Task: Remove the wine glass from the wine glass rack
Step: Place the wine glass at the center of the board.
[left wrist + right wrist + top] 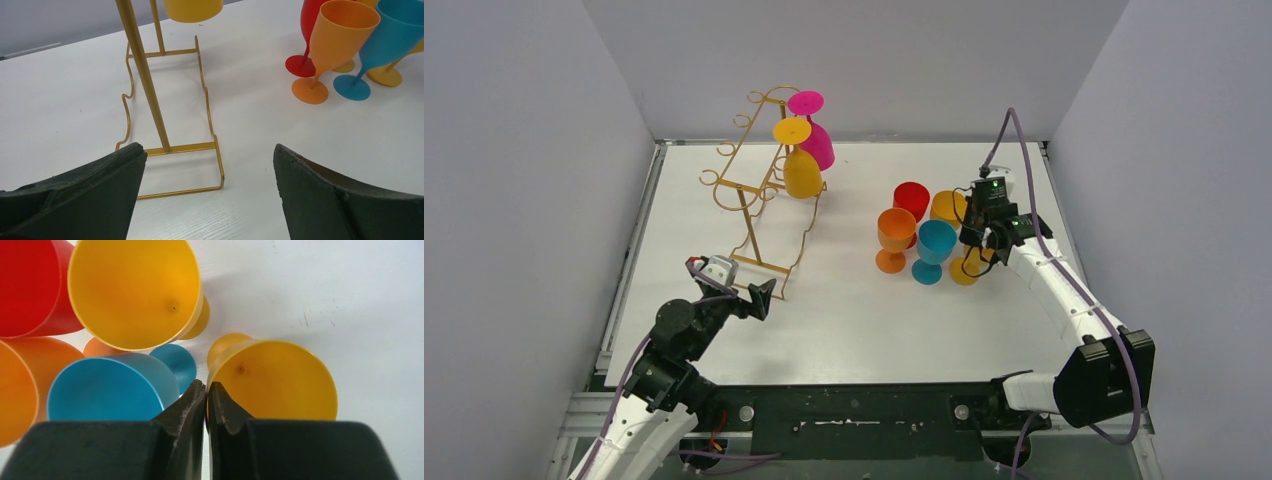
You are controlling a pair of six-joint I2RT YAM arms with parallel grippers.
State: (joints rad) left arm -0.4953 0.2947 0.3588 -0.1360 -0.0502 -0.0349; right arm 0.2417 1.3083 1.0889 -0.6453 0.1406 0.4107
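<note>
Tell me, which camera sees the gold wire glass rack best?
The top external view is best. It shows the whole thin gold wire wine glass rack: looped base, upright post and curled hooks. The left wrist view shows only its looped base and lower post, close up. The right wrist view shows none of it.

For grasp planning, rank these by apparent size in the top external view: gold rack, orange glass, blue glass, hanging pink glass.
1. wine glass rack, clearly largest.
2. orange glass and blue glass, alike; not ranked.
Unplaced: pink glass, similar, but hanging raised at the table's far side, so unsure.
</note>
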